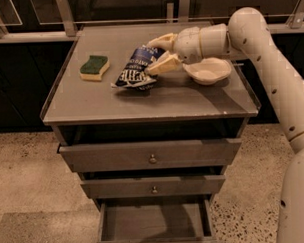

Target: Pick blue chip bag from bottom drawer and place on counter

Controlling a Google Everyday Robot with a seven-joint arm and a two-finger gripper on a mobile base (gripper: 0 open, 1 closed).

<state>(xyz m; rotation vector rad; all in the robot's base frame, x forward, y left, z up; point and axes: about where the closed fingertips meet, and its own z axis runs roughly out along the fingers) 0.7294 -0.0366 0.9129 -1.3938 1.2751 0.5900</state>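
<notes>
Dark glass panels and slanted metal rails run behind a grey cabinet that stands on a speckled stone floor, darker at 7 o'clock. This is the only camera view, and it looks down on the cabinet from the front.

The counter (91,103) is a flat matte grey top with thin raised edges. A green-and-yellow sponge (94,68) lies flat at 10 o'clock from the counter's middle. A shallow white bowl (208,70) sits at 2 o'clock.

The blue chip bag (136,70) is just above the middle, between sponge and bowl. It is tilted, with its lower end down at the counter at 7 o'clock and its upper end raised toward 1 o'clock. Its dark-blue foil carries white block capitals, of which only something like "TTLE" can be made out. The finer print above and below cannot be read.

The cream arm (270,64) comes in from 3 o'clock and passes above the bowl. The gripper (149,57) is at the bag's upper end. One finger lies over the top of the foil and the other presses under it, so the pincer is clamped on the bag.

Below the counter, the two wider drawers are each slightly ajar, and each has a small round knob (153,159). The bottom drawer (125,225) at 6 o'clock is pulled well out, showing a plain grey floor crossed by shadow.
</notes>
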